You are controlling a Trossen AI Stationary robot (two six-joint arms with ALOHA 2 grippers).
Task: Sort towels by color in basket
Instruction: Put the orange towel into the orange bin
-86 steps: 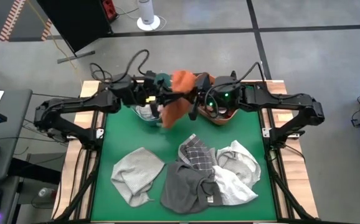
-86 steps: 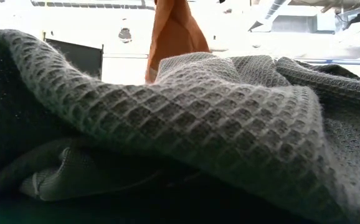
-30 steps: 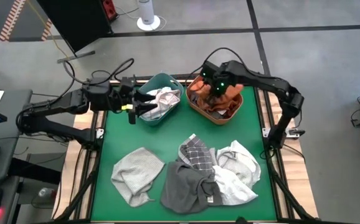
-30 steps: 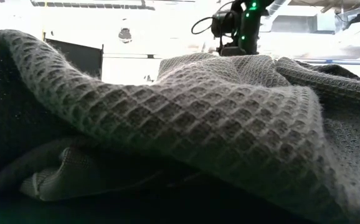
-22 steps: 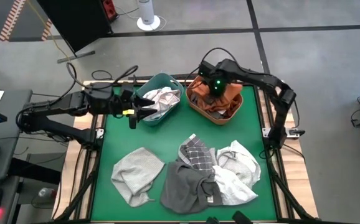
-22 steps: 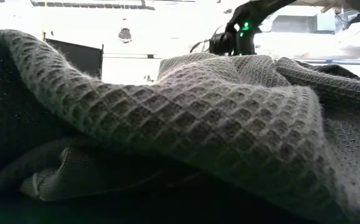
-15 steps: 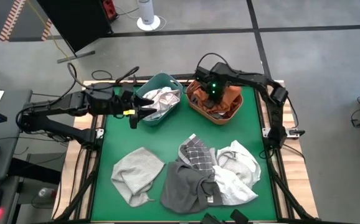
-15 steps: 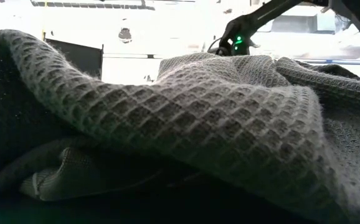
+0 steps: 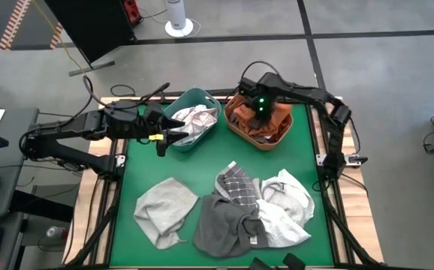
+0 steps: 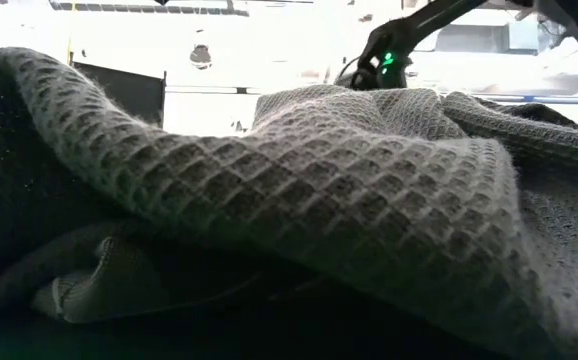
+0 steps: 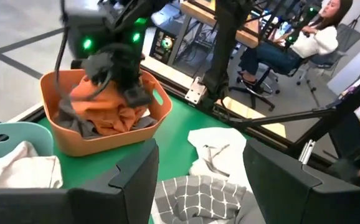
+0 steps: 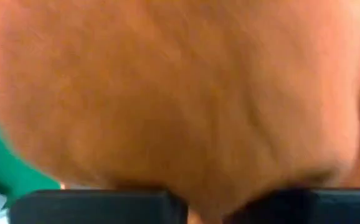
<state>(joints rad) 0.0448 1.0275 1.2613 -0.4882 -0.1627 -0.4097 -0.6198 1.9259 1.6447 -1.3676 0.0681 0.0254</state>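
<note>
the right gripper (image 9: 256, 114) hangs low over the orange basket (image 9: 277, 140) at the far right of the green table (image 9: 202, 169), pressed close to the rust-orange towel (image 9: 266, 124) that lies in it on top of dark grey cloth; its wrist view is filled with orange fabric, and whether its fingers are parted or pinched on the cloth cannot be told; the left gripper (image 9: 173, 132) waits with its jaws part open at the near rim of the teal basket (image 9: 173, 112), which holds a white towel (image 9: 195, 118); on the near half of the table lie the other towels: a light grey towel (image 9: 164, 211) on the left, well apart from the baskets; a dark grey towel (image 9: 223, 223) beside it; a checked towel (image 9: 237, 184) resting partly on the dark grey one; a white towel on the mat (image 9: 286, 202) to the right, touching both; a seated person (image 11: 311, 37) shows beyond the table.
</note>
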